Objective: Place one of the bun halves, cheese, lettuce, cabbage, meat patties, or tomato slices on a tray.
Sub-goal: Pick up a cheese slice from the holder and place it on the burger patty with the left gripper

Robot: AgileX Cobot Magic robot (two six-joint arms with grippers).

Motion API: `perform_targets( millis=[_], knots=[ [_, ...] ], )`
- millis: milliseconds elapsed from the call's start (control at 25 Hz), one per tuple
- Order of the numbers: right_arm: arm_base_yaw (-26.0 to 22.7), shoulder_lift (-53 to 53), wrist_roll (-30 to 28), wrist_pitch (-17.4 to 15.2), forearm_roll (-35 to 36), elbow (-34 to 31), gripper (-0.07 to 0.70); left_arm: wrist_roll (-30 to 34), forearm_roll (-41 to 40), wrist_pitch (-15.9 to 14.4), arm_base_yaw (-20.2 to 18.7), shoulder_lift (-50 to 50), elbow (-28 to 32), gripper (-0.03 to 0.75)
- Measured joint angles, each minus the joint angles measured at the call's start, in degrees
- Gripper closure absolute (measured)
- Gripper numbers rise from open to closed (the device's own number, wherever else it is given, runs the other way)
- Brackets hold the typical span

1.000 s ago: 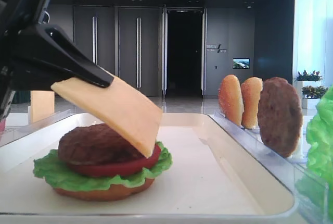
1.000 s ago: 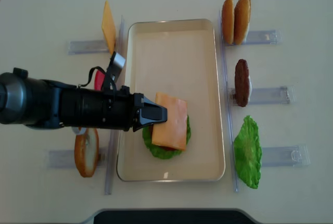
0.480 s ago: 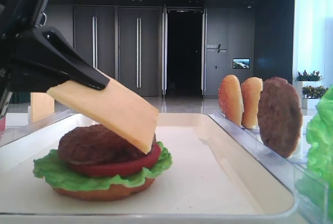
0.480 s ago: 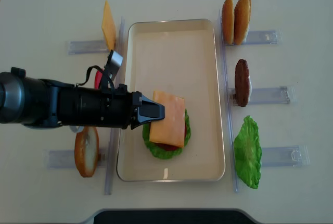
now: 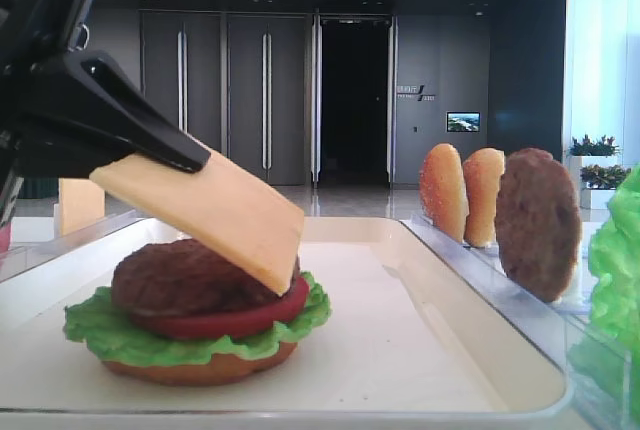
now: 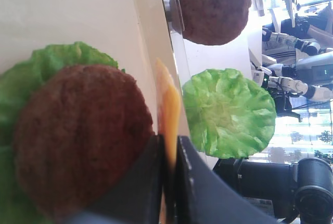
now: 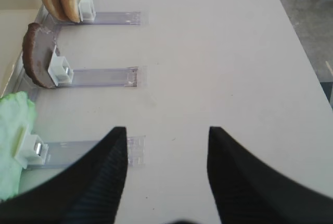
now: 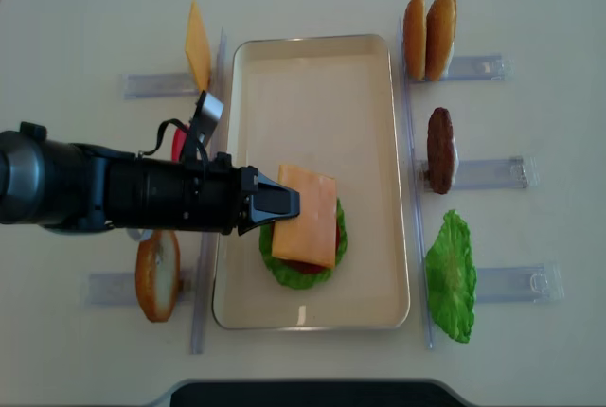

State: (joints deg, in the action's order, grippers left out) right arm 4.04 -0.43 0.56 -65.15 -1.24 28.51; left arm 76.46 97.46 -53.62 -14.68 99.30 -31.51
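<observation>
My left gripper [image 8: 284,201] is shut on the edge of a pale orange cheese slice [image 8: 305,216]. The cheese [image 5: 215,215] slopes down over a stack on the cream tray [image 8: 312,76]. That stack is a dark meat patty [image 5: 180,275] on a tomato slice [image 5: 250,318], lettuce [image 5: 110,335] and a bun half [image 5: 200,368]. The slice's low edge reaches the patty's right side. In the left wrist view the cheese [image 6: 169,109] shows edge-on between the fingers. My right gripper [image 7: 167,135] hangs open over bare table.
Clear racks flank the tray. On the right stand two bun halves [image 8: 428,24], a patty [image 8: 440,150] and a lettuce leaf [image 8: 452,274]. On the left are a second cheese slice [image 8: 197,45], a bun half [image 8: 156,274] and a partly hidden tomato slice [image 8: 180,145].
A second ago the cheese hung slightly higher and further right. It dropped and shifted left onto the patty, and has stayed still for the last half second.
</observation>
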Motion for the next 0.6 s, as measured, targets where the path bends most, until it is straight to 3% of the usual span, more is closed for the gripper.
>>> perform_targets(
  millis=[200, 600],
  knots=[
    [0.0, 0.0, 0.0, 0.0, 0.0, 0.0, 0.264, 0.0, 0.0, 0.02, 0.0, 0.0, 0.0, 0.603],
    [0.0, 0.0, 0.0, 0.0, 0.0, 0.0, 0.264, 0.0, 0.05, 0.02, 0.0, 0.0, 0.0, 0.342]
  ],
)
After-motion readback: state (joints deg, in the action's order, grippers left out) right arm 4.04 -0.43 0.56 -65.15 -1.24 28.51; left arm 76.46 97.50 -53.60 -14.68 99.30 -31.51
